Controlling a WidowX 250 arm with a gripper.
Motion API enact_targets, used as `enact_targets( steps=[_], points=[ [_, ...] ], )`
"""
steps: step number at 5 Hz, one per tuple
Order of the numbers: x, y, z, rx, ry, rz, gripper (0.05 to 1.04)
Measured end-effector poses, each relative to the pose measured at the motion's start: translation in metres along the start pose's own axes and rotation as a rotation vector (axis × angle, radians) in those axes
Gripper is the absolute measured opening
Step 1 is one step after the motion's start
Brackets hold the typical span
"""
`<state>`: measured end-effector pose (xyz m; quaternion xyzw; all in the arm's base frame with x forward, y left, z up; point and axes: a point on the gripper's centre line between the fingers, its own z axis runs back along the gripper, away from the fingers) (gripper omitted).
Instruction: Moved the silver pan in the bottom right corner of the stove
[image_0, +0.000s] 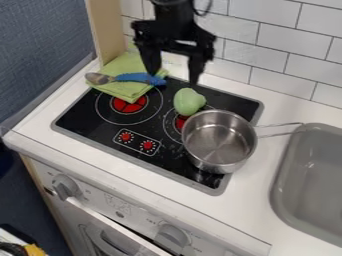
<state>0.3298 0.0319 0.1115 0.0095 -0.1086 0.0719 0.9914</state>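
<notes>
Camera view, and the claw (174, 76) hangs over the back of the stove (97, 125), fingers apart, nothing between them! The silver pan (219, 141) sits upright at the stove's right side, near the bottom corner, its handle (280, 124) out towards the sink (283, 167), the pan itself partly over a burner. Behind it, the green toy (189, 101) crowds any backward shift; the blue-handled utensil (137, 77) lies across the cloth (123, 90), out of the way.

The fixed camera looks down at a slant toward the tiled wall.
</notes>
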Motion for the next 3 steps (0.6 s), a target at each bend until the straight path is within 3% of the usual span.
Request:
enact_targets(
  steps=[1, 3],
  points=[
    [0.023, -0.016, 0.007, 0.0, -0.031, 0.064, 1.0],
    [0.046, -0.04, -0.017, 0.023, 0.084, 0.041, 1.0]
  ],
)
